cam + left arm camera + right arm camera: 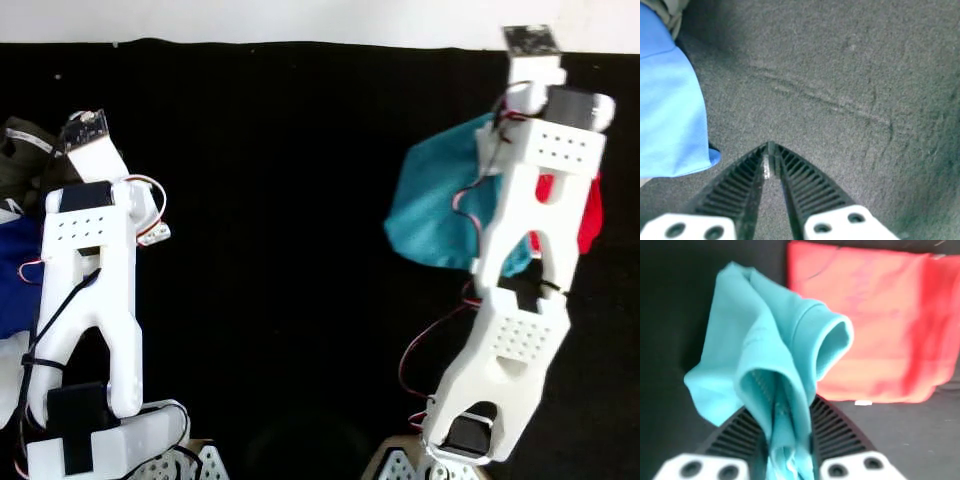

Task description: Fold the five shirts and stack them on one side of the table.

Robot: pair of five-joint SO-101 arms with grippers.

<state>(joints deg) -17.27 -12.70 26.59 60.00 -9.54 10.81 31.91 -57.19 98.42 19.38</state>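
Observation:
A teal shirt (435,205) hangs bunched from my right gripper (785,412), which is shut on its fabric; the same teal shirt (765,355) drapes out in front of the jaws. Behind it a folded red shirt (875,325) lies flat on the black table, seen as a red shirt (592,215) under the right arm at the far right. My left gripper (771,150) is shut with nothing in it, just above the black cloth. Beside it lies a blue shirt (667,105), seen as a blue shirt (18,275) at the table's left edge.
An olive-grey garment (25,155) lies at the far left behind the left arm. The black table cloth (280,200) spreads between the two arms. A white wall runs along the table's far edge.

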